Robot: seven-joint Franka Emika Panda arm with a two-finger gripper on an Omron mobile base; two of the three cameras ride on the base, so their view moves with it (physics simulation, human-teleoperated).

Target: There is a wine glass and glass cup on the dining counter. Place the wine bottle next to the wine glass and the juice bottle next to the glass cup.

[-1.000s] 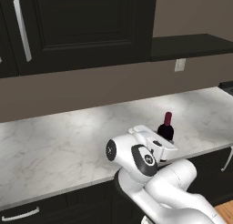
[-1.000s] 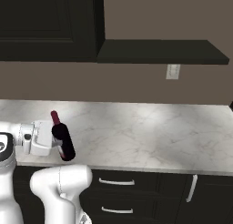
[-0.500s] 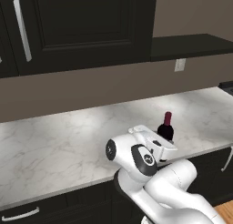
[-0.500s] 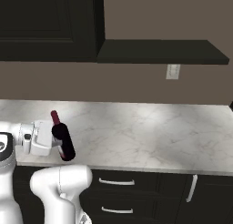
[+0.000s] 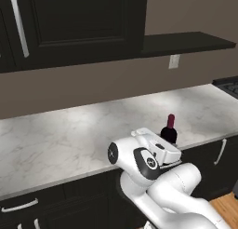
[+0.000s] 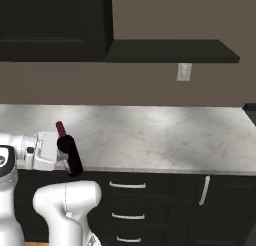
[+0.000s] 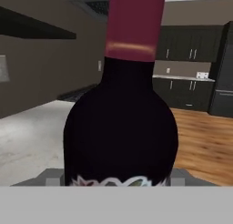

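Long marble-topped counter (image 5: pixel 69 135) runs along the wall, white with grey veining, sitting on dark base cabinets (image 6: pixel 165 200) with slim silver drawer pulls (image 6: pixel 123 185). Above it there's a dark upper cabinet (image 5: pixel 69 23) with a tall silver handle (image 5: pixel 19 27), and next to that a dark floating shelf (image 6: pixel 170 51). A white wall outlet (image 6: pixel 184 72) sits just under the shelf on the brown wall. Edge of a stove (image 5: pixel 228 86) peeks in at the far right. Wood floor (image 7: pixel 205 145) further back, more dark cabinets (image 7: pixel 191 50) behind it.

Glossy white rounded arm (image 5: pixel 172 191) links, dark joint caps — pale boxy hand
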